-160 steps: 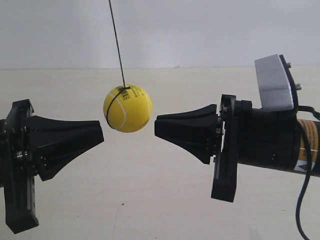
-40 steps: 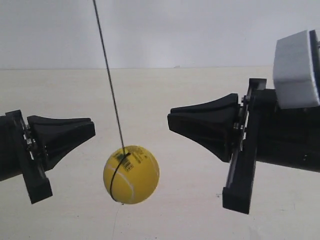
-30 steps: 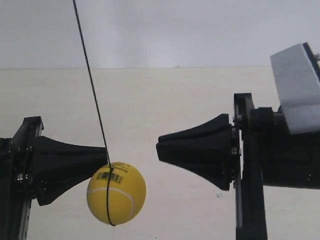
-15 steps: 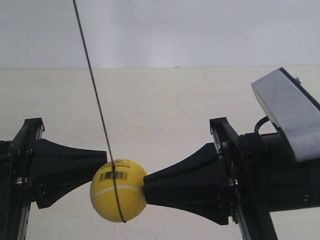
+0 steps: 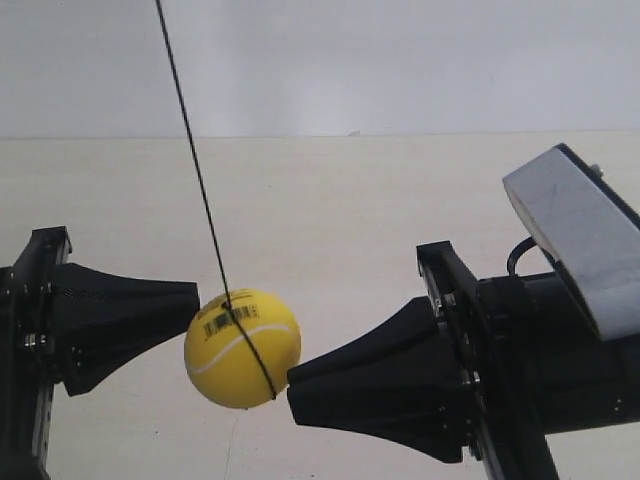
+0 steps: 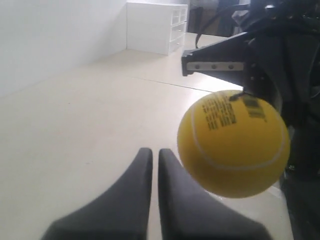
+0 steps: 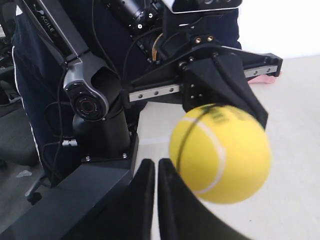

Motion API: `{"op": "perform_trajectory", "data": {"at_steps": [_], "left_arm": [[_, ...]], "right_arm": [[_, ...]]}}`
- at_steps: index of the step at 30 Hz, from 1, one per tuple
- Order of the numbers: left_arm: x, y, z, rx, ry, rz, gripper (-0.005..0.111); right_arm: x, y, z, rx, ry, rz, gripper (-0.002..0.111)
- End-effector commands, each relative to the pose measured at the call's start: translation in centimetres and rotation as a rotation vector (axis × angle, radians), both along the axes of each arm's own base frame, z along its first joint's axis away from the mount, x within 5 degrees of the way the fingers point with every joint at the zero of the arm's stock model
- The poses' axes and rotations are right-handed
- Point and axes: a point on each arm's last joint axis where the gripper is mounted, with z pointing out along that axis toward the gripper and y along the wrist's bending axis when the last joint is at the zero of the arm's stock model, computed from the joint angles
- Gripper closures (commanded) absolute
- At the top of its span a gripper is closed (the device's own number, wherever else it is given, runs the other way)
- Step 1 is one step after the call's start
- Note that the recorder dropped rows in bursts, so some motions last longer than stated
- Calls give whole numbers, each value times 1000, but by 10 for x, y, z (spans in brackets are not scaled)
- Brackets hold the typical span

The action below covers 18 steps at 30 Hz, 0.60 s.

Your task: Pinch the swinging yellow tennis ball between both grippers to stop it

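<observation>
The yellow tennis ball [image 5: 242, 348] hangs on a thin black string [image 5: 190, 150] between two black horn-shaped grippers. The gripper at the exterior view's left [image 5: 190, 303] meets the ball's upper left side. The gripper at the exterior view's right [image 5: 300, 390] sits lower, its tip against the ball's lower right. In the left wrist view my left gripper [image 6: 155, 151] is shut, with the ball [image 6: 232, 145] beside its tip, not between the fingers. My right gripper [image 7: 155, 162] is shut too, the ball [image 7: 220, 152] just off its tip.
A grey block [image 5: 575, 235] rides on the arm at the exterior view's right. A white drawer cabinet [image 6: 157, 25] stands at the far end of the pale tabletop [image 6: 75, 125]. A black arm base [image 7: 95, 105] stands at the table's edge.
The gripper at the exterior view's right closed in on the ball, then dropped lower. The ball rose slightly and shifted right. The other gripper drew back a little.
</observation>
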Motion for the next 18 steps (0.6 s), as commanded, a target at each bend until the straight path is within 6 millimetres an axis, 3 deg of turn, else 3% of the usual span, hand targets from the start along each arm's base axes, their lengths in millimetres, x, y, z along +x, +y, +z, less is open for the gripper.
{"op": "perform_trajectory", "data": {"at_steps": [1,7,18], "left_arm": [[2,7,0,-8,26,31,102],[-1,14,3,-11,12,73,102],[-35,15,17,-15,-143,64,102]], "right_arm": [[0,0,0,-1,-7,6,108],[0,0,0,-3,-8,1,108],[1,0,1,3,-15,-3,108]]}}
